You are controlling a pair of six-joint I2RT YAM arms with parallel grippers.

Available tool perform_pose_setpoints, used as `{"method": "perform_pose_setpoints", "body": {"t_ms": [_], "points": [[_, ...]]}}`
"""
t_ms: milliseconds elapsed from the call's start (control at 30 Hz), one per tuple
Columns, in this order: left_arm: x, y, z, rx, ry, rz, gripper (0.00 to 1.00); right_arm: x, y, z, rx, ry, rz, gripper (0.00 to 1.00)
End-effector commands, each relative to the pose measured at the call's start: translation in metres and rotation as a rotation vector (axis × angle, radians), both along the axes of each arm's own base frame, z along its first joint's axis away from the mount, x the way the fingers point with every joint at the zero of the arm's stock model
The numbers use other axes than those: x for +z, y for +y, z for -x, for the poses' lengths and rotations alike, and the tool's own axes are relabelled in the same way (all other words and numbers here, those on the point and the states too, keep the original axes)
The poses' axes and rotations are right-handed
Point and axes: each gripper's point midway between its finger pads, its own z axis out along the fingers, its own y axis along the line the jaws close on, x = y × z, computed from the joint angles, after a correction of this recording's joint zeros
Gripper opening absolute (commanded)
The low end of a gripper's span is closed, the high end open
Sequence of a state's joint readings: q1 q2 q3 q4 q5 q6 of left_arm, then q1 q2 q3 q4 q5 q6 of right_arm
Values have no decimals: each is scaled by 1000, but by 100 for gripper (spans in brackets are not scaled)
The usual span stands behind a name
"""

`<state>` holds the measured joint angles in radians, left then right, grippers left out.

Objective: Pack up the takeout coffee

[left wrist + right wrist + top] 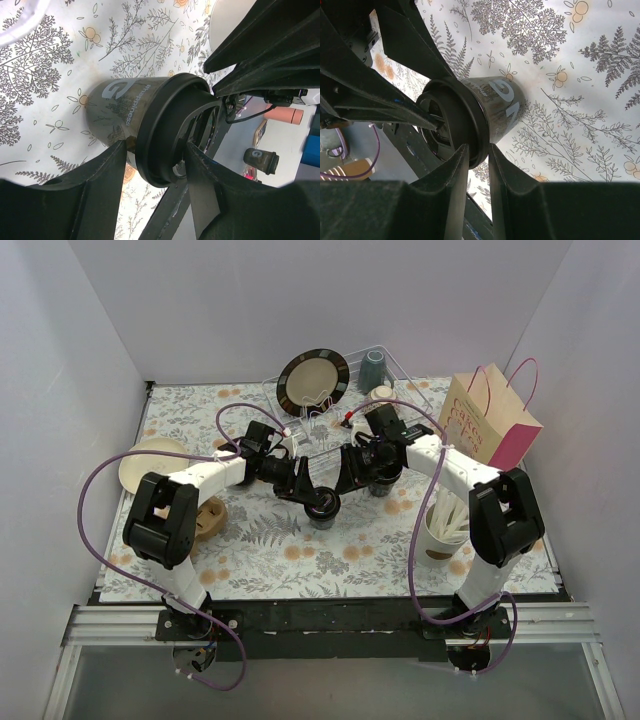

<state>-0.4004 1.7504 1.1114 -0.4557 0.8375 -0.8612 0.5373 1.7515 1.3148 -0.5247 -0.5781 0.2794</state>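
A small black takeout coffee cup (322, 512) with a round black lid stands on the floral table, near the middle. In the left wrist view the cup (115, 105) carries a white logo, and my left gripper (156, 145) is partly open across its lid (165, 115), one finger under the rim and one on top. In the right wrist view my right gripper (478, 147) pinches the lid's rim (465, 120) on the cup (502, 102) from the other side. In the top view the left gripper (318, 498) and right gripper (345, 480) meet over it. Another black cup (261, 160) shows far off.
A tan and pink paper bag (490, 420) stands at the back right. A white cup of wooden stirrers (443, 530) is beside the right arm. A wire dish rack holds a plate (313, 380) and a grey-blue mug (372, 370). A cream plate (150, 462) lies left.
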Motion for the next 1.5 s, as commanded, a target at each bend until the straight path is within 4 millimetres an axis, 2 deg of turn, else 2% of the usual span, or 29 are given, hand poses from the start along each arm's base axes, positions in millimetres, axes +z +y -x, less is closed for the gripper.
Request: {"method": "perform_pose_setpoints", "body": {"t_ms": [0, 233, 500, 833, 967, 1033, 1100, 1233, 1267, 1333, 1367, 1467], "points": [[-67, 35, 17, 16, 66, -254, 46, 1, 3, -2, 26, -17, -19, 30], [-70, 35, 17, 18, 72, -261, 46, -10, 3, 2, 32, 3, -22, 29], [-80, 39, 20, 20, 89, -287, 46, -48, -13, 16, -27, 70, 59, 25], [-92, 45, 23, 29, 98, -325, 45, -82, -37, 29, -100, 101, 184, 22], [-94, 49, 22, 39, 93, -344, 45, -89, -42, 30, -111, 101, 207, 22], [-94, 51, 21, 49, 92, -363, 44, -87, -41, 28, -108, 92, 203, 22], [-94, 51, 21, 57, 100, -365, 44, -74, -33, 19, -101, 70, 171, 23], [-90, 52, 21, 102, 131, -380, 45, -35, -15, -7, -100, -6, 99, 30], [-89, 52, 21, 112, 138, -384, 45, -16, -7, -16, -98, -28, 68, 31], [-84, 50, 22, 141, 164, -377, 46, -5, -1, -23, -97, -32, 54, 37], [-83, 50, 26, 148, 179, -368, 46, 9, 4, -31, -104, -55, 36, 40], [-73, 46, 27, 190, 198, -339, 47, 27, 8, -37, -121, -68, 14, 53]]}}
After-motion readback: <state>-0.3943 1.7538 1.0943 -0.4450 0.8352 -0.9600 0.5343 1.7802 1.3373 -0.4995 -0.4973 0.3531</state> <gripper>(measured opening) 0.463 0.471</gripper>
